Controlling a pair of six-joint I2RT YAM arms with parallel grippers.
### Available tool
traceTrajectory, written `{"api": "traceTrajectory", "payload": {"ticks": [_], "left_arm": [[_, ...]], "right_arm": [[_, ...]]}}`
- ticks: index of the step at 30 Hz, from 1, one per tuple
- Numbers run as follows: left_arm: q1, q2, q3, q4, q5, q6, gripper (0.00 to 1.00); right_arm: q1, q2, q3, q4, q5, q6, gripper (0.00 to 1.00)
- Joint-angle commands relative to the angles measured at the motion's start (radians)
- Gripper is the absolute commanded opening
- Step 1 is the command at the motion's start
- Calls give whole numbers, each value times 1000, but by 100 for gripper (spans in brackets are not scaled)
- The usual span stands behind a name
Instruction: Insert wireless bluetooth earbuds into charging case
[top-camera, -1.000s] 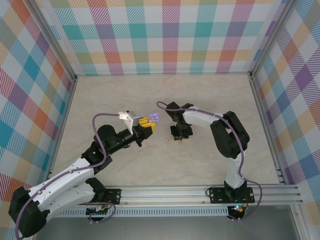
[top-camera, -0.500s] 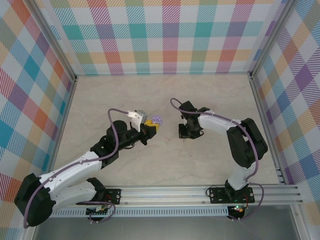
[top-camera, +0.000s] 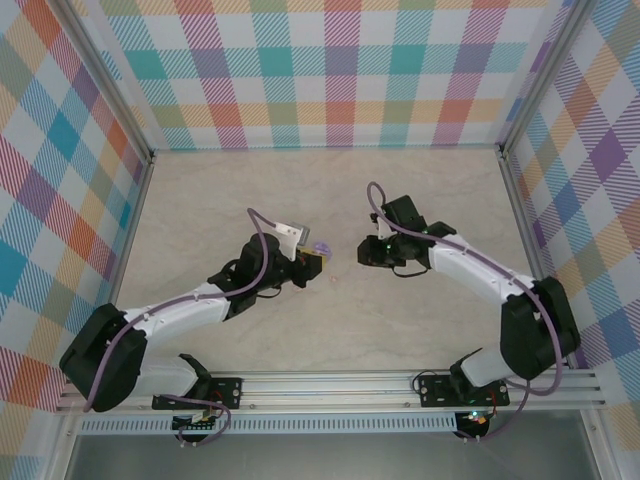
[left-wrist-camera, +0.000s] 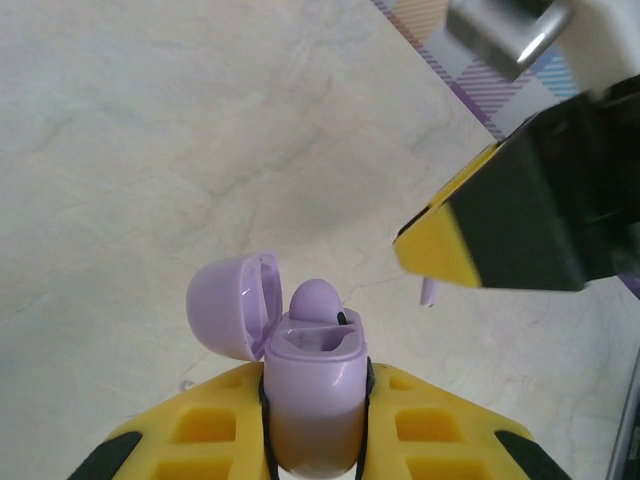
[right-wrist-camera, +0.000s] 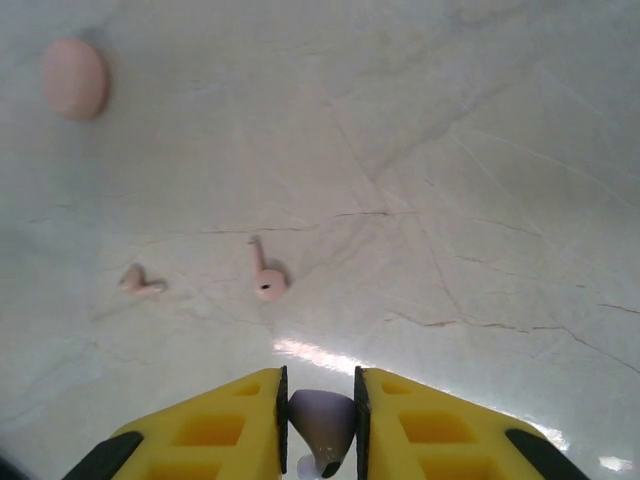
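Note:
My left gripper (left-wrist-camera: 315, 385) is shut on the lower body of a purple charging case (left-wrist-camera: 312, 385), which stands upright with its lid (left-wrist-camera: 225, 305) hinged open to the left. One purple earbud (left-wrist-camera: 316, 300) sits in the far slot; the near slot is empty. My right gripper (right-wrist-camera: 320, 388) is shut on a second purple earbud (right-wrist-camera: 322, 418). In the left wrist view its stem (left-wrist-camera: 428, 291) pokes out below that gripper's yellow fingers (left-wrist-camera: 450, 240), up and right of the case. In the top view the two grippers (top-camera: 312, 258) (top-camera: 368, 252) face each other, a short gap apart.
Two pale pink earbuds (right-wrist-camera: 268, 280) (right-wrist-camera: 140, 282) lie loose on the marble tabletop (right-wrist-camera: 480, 180) ahead of my right gripper. A pink oval case (right-wrist-camera: 75, 78) rests farther off at the upper left. Checked walls (top-camera: 330, 70) enclose the table on three sides.
My left arm has stretched lower and carried the case slightly right. The right arm's elbow has swung out to the right, and its gripper now points sideways at the case.

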Motion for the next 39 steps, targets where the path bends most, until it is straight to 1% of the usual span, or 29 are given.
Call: {"api": "traceTrajectory", "payload": {"ticks": [1,6,13,17,28,39], "left_arm": [[8,18,30,92,101,10,12],[-8,27,7,156,131,77,12],[-41,37,-4,228,167,144,12],[-61,35,-4,254,176,173,11],[-85,33,0,307,196,179,11],[-100,11,27,278,215,175,11]], "right_arm": [[-4,-89,-25,90,-113,-36,24],[-4,-213,-43,158,-189,-50,25],[-1,-288,-29,197,-283,-47,26],[5,-322,-34,211,-280,-45,26],[14,-340,-48,207,-246,-50,26],[16,-332,-60,227,-231,-36,26]]}}
